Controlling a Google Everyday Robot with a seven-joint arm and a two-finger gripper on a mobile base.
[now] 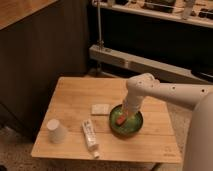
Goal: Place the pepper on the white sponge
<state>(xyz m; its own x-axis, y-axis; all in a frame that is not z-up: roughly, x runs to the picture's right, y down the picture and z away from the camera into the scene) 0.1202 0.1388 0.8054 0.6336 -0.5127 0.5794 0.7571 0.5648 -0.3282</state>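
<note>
White tool (123, 115) above the green bowl (133, 131), over an orange-red pepper (120, 120); sponge (100, 108) seemingly whitish.

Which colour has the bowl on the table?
Green, best seen in the camera view. The gripper is above the bowl, over the orange-red pepper.
</note>
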